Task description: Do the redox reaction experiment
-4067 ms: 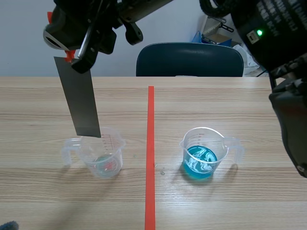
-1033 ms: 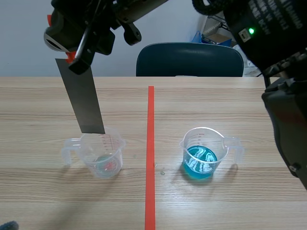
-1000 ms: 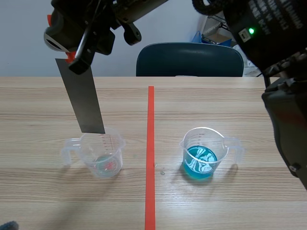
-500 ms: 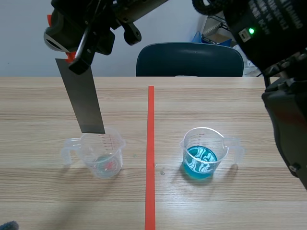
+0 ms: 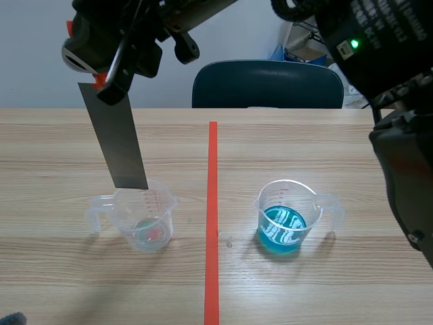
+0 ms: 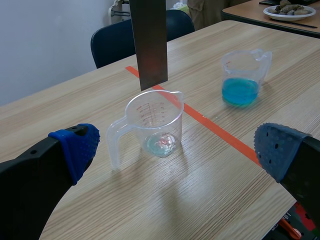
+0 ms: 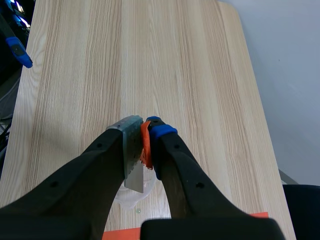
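- The metal strip (image 5: 115, 139) is a flat, dull grey rectangle, long and narrow, with a plain matte face. It hangs nearly upright, and its top leans a touch toward 11 o'clock.
- Its lower edge sits just over the far rim of the clear measuring cup (image 5: 143, 217), not down inside it. The left wrist view shows the strip (image 6: 148, 42) ending right above that rim.
- The clear cup (image 6: 152, 127) has red graduation marks, a side handle, and only a thin pale film of liquid at the bottom.
- At 3 o'clock of it, across the red tape line (image 5: 212, 217), stands the second cup (image 5: 287, 217), holding swirled blue liquid.
- The right gripper (image 5: 108, 78) comes in across the top of the scene and is up high, at 12 o'clock of the clear cup.
- In its own view the right gripper (image 7: 145, 135) has its jaws pinched tight on the strip's top end (image 7: 131, 150), with a small orange-red bit wedged alongside. I cannot tell what that bit is.
- The left gripper (image 6: 177, 149) has its jaws spread wide, holding nothing and touching nothing. Its blue fingertip pads (image 6: 75, 147) are well apart.
- From the left gripper, the clear cup is dead ahead at 12 o'clock. The blue cup (image 6: 241, 77) is farther off, at about 1 o'clock.
- Everything stands on the wooden table (image 5: 338, 284).
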